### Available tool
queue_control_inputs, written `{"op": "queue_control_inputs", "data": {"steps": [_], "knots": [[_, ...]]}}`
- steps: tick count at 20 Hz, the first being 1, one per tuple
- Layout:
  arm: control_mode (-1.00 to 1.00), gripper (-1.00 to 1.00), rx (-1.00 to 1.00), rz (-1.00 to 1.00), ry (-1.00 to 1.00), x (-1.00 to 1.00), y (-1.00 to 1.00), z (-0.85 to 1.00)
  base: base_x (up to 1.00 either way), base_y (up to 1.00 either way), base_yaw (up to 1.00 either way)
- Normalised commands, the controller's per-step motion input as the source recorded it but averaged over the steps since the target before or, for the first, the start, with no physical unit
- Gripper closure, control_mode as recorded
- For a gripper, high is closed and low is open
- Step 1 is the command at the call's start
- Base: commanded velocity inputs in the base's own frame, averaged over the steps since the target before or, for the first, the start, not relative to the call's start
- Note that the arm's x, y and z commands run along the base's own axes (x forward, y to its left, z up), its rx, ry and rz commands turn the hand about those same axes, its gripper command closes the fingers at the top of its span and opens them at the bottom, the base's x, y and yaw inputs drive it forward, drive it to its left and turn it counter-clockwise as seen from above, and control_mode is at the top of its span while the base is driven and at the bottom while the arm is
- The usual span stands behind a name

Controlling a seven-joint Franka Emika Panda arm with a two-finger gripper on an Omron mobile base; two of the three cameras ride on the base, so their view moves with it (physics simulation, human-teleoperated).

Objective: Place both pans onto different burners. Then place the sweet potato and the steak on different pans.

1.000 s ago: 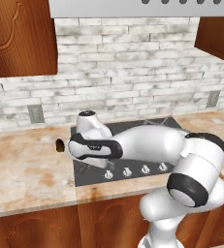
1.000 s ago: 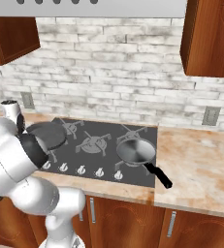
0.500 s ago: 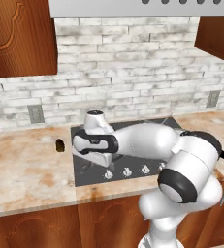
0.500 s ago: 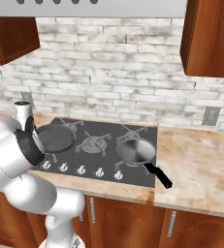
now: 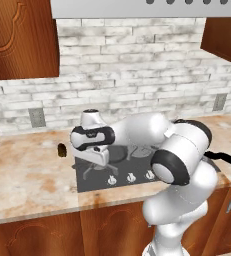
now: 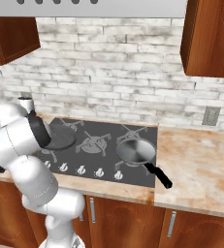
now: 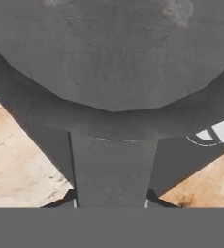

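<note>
My gripper is shut on the short handle of the black skillet, which sits low over the left burner of the cooktop. The skillet shows beside my forearm in the right base view. In the left base view the gripper points down at the cooktop's left side. The steel pan rests on the right front burner, its long black handle pointing toward the counter edge. The sweet potato lies on the counter just left of the cooktop. The steak is out of view.
A free star-shaped burner sits mid-cooktop, with another behind the steel pan. White knobs line the cooktop's front. Marble counter stretches right and left. A brick wall stands behind, with cabinets above.
The skillet has shifted slightly to the right over the left burner, still in my grip. My elbow has swung left and closer to the cooktop.
</note>
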Motion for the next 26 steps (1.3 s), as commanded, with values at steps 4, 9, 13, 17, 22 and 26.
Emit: {"op": "queue_control_inputs", "data": {"steps": [4,9,13,17,22,26], "knots": [[-1.0,1.0,-0.06,0.0,0.01,-0.02,0.26,-0.16,0.0,0.0,0.0],[-1.0,1.0,-0.02,0.0,0.0,-0.08,0.2,-0.1,0.0,0.0,0.0],[-1.0,1.0,0.0,0.0,0.0,0.0,0.06,-0.05,0.0,0.0,0.0],[-1.0,1.0,0.0,0.0,0.03,0.0,0.06,-0.09,0.0,0.0,0.0],[-1.0,-1.0,0.0,0.0,0.01,0.0,0.06,-0.04,0.0,0.0,0.0],[-1.0,-1.0,0.0,0.0,0.0,0.0,0.0,0.0,0.0,0.0,0.0]]}}
